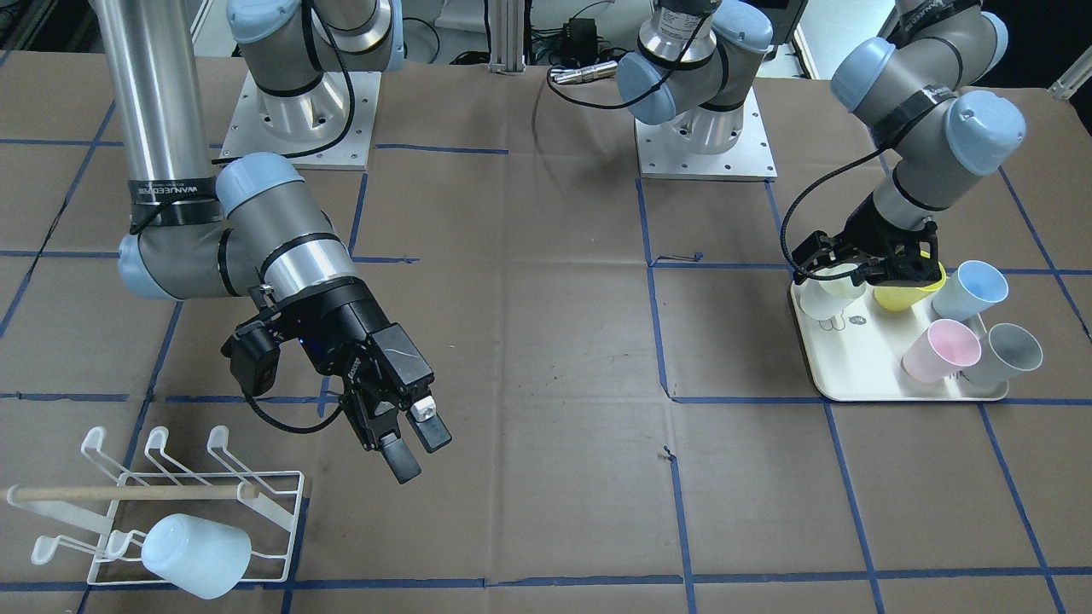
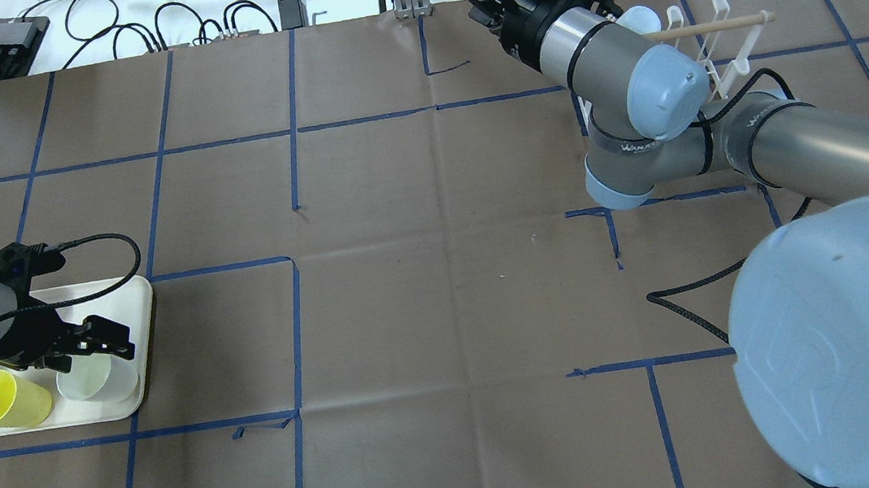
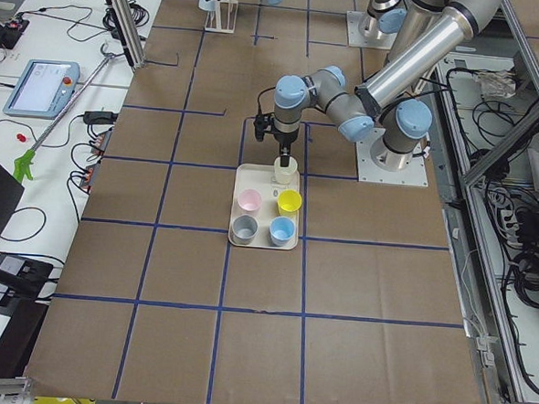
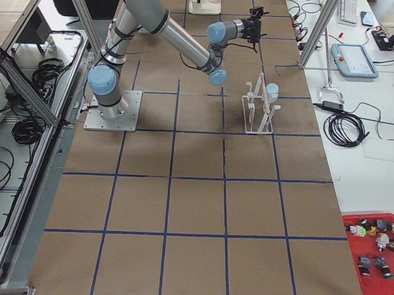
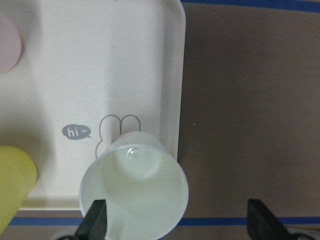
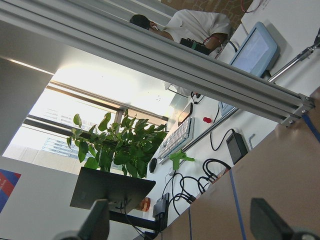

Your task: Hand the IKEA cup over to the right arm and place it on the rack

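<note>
Front-facing view: the left gripper [image 1: 862, 271] hangs directly over the white cup [image 1: 823, 300], which stands mouth up at a corner of the cream tray [image 1: 862, 367]. The right gripper [image 1: 416, 445] is held above the table near the rack [image 1: 128, 492], empty. A pale blue cup [image 1: 196, 554] sits on the rack.

Left wrist view: jaws wide. One finger [image 5: 95, 222] overlaps the cup's rim; the other is well clear over the table.

Right wrist view: fingers spread wide, with nothing between them.

Brown paper-covered table [image 1: 546, 341] — cream tray [image 1: 853, 362] at one end, white rack [image 1: 128, 492] at other.
</note>
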Robot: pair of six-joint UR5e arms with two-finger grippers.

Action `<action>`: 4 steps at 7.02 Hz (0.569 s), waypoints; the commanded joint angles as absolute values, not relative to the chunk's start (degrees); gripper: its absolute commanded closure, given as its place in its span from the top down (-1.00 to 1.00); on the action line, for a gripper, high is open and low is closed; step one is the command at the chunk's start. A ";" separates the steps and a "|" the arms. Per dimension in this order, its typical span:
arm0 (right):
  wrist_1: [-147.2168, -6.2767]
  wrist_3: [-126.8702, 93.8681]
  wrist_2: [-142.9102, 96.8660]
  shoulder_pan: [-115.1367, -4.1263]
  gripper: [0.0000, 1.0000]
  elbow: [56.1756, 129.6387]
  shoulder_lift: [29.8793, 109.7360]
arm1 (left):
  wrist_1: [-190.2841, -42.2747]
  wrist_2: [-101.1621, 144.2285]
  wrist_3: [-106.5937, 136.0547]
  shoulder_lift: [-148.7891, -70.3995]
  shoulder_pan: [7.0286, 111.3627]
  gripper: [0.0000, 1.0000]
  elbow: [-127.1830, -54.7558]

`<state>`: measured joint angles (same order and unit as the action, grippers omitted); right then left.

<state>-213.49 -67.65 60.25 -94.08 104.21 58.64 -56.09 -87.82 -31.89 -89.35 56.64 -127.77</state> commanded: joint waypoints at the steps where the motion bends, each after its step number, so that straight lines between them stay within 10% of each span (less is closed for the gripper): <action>1: -213.57 -74.52 59.86 -94.31 0.99 105.12 58.71 | -53.96 -88.15 -31.81 -91.31 57.13 0.97 -129.02; 4: -213.66 -74.36 59.77 -94.31 0.99 104.94 58.09 | -54.14 -88.77 -32.08 -90.97 57.13 0.94 -129.82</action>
<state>-213.65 -74.33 59.79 -94.30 104.97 58.08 -54.10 -88.64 -31.95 -91.14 57.12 -129.72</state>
